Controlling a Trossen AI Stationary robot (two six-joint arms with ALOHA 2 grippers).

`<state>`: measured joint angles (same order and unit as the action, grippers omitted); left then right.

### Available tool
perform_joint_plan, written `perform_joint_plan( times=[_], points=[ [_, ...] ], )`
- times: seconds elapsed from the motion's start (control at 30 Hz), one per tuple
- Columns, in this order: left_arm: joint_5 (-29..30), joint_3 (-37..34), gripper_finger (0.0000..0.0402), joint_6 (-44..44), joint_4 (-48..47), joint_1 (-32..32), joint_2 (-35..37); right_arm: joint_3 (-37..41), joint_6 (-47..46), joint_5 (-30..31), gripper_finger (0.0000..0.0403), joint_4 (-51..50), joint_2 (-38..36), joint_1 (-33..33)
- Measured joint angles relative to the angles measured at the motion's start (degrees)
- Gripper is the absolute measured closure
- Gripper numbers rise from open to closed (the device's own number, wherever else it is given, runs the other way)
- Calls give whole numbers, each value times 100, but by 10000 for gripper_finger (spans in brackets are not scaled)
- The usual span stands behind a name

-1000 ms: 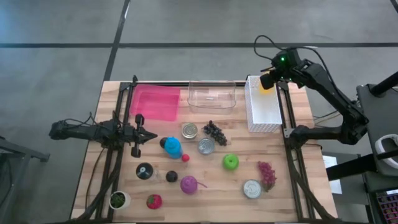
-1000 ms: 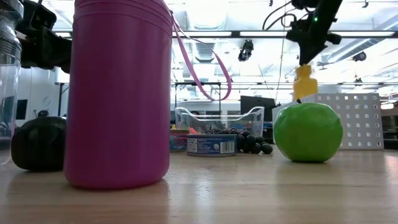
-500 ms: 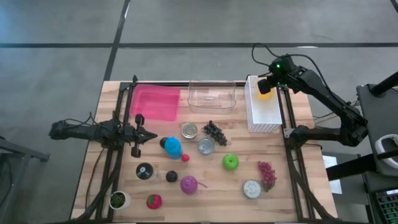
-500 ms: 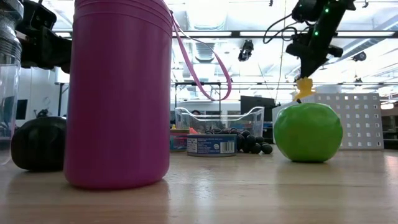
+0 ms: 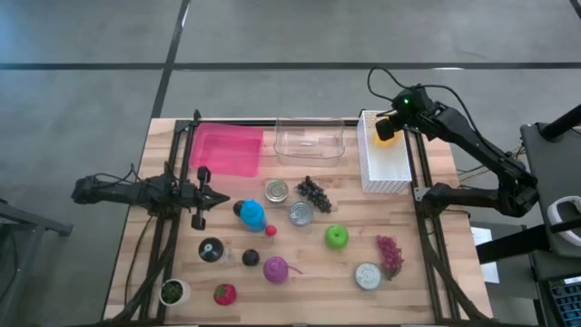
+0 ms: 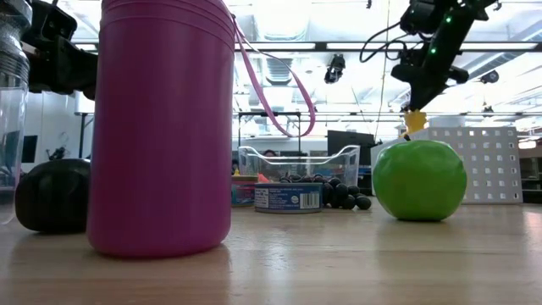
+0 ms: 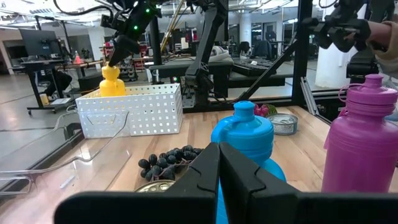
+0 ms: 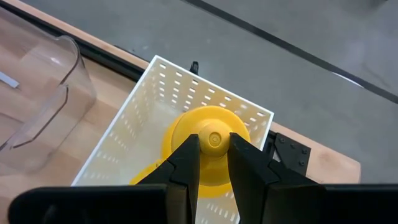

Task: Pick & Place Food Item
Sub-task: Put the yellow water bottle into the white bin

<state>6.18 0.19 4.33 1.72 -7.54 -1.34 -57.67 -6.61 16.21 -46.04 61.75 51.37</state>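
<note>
- Right gripper (image 8: 213, 163) is clamped on the cap of a yellow squeeze bottle (image 8: 208, 140); we see both fingers pressed against the cap's sides in the right wrist view.
- The yellow squeeze bottle hangs upright inside the far end of the white perforated bin (image 5: 385, 163), partly below its rim. We cannot tell whether its base touches the bin floor.
- The bin stands at the far right of the wooden table (image 5: 427, 245), just beside the clear plastic tub (image 5: 309, 141).
- A pink tray (image 5: 226, 151) lies at the far left, beside the clear tub.
- Left gripper (image 5: 201, 196) waits well above the left side of the table, fingers together and holding nothing; it points toward the blue bottle (image 5: 251, 214).
- Mid-table we note two tins (image 5: 277, 191), a bunch of dark grapes (image 5: 313, 192) and a small red item (image 5: 270, 231) next to the blue bottle.
- Nearer the front: green apple (image 5: 337, 236), magenta bottle (image 5: 276, 269), a third tin (image 5: 368, 276) and red grapes (image 5: 390, 255).
- Front left corner: a small pot with greenery (image 5: 172, 292) and a red fruit (image 5: 224, 293).
</note>
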Motion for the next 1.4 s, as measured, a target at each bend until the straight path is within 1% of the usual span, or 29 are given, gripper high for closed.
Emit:
perform_joint_plan(
  times=[0.6,1.17,1.4],
  points=[
    [-1,0,385,3,1,-1,0,101,-197,4,333,37,151,2],
    [-1,0,385,16,1,-1,0,110,-202,-41,236,-4,164,2],
    [-1,0,385,14,1,1,0,110,-200,-41,205,3,164,2]
  ],
)
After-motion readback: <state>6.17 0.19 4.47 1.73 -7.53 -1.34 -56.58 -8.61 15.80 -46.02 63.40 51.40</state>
